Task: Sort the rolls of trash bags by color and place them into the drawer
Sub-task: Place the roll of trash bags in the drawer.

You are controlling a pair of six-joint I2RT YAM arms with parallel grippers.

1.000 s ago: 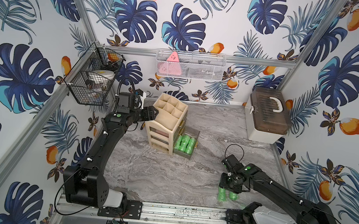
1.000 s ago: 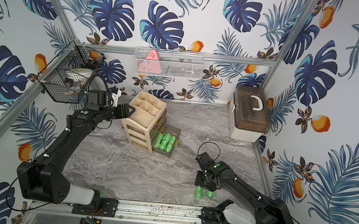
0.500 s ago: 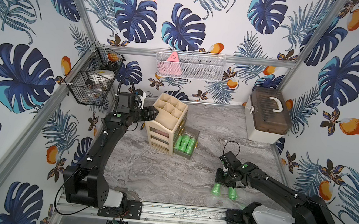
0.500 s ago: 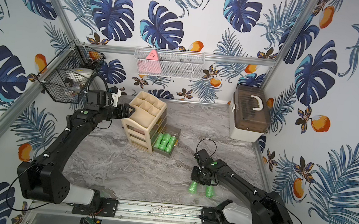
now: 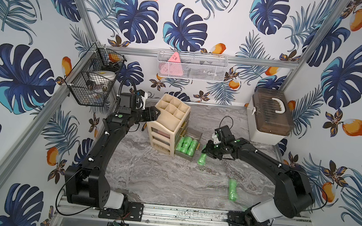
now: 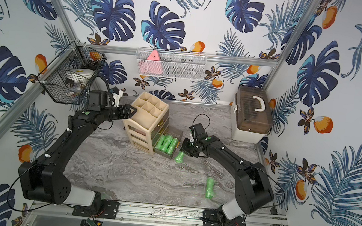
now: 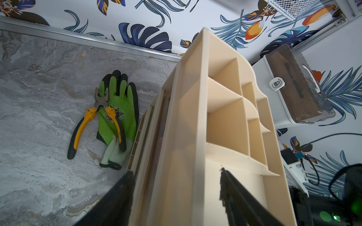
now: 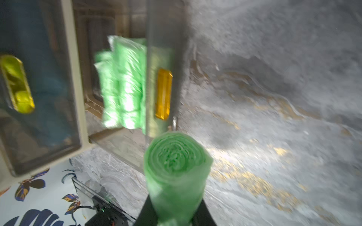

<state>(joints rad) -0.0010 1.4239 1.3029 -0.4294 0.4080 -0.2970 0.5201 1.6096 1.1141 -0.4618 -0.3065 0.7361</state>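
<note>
- Fingers of the right gripper (image 5: 205, 151) were clamped on one end of a green roll (image 5: 202, 159) in both top views. The roll hung tilted just beside the front of the open bottom drawer (image 5: 193, 133).
- Both top views also showed stowed green rolls (image 6: 166, 143) lying side by side in that drawer. A loose green roll (image 5: 232, 189) lay on the marble tabletop (image 5: 148, 171), well apart from the drawer and nearer the front rail.
- At the far side of the scene, the left gripper (image 5: 153, 114) met the top corner of the cream organizer (image 5: 171, 115).
- From the left wrist view, its two dark fingers (image 7: 121, 195) stood either side of the organizer's top rim, not clamped on it and seemingly bracing the unit. A green work glove (image 7: 117, 109) and pliers (image 7: 94, 121) lay on the tabletop beside the organizer.
- The right wrist view was blurred. It showed the held roll end-on between the fingers (image 8: 203, 213), with the drawer front's amber handle (image 8: 163, 94) just ahead and the stowed rolls behind it.
- The step in hand looked like carrying a green roll to the drawer. The next move would likely call for lifting it over the front wall, turning it parallel with the others, lowering it in, and letting go. After that, the loose roll would need fetching.
</note>
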